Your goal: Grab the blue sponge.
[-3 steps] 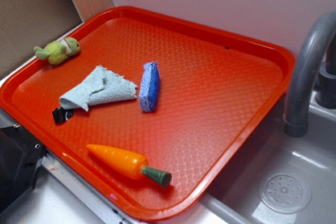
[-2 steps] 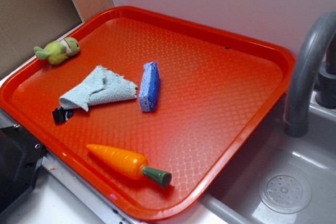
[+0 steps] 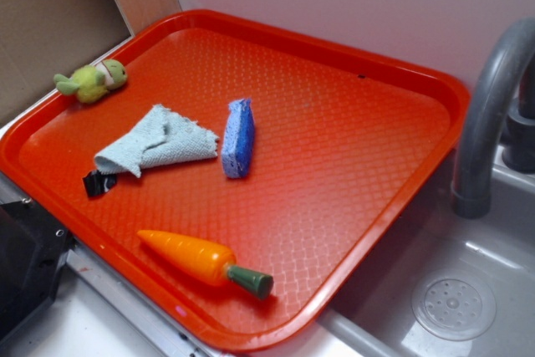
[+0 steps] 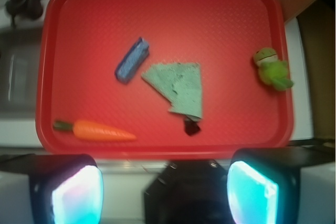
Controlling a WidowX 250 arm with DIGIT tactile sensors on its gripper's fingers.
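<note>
The blue sponge [image 3: 238,138] lies on its edge near the middle of the red tray [image 3: 351,165], just right of the grey-blue rag [image 3: 159,141]. In the wrist view the blue sponge [image 4: 132,60] sits left of the rag [image 4: 181,87], far ahead of my gripper [image 4: 165,192]. My gripper hangs high over the tray's near edge, open, its glowing pads [image 4: 77,195] wide apart with nothing between them. The exterior view does not show the gripper.
A toy carrot [image 3: 203,260] lies near the tray's front edge. A green plush toy [image 3: 92,81] rests on the left rim. A small black object [image 3: 99,182] lies by the rag. A grey faucet [image 3: 485,114] and sink [image 3: 456,303] stand to the right.
</note>
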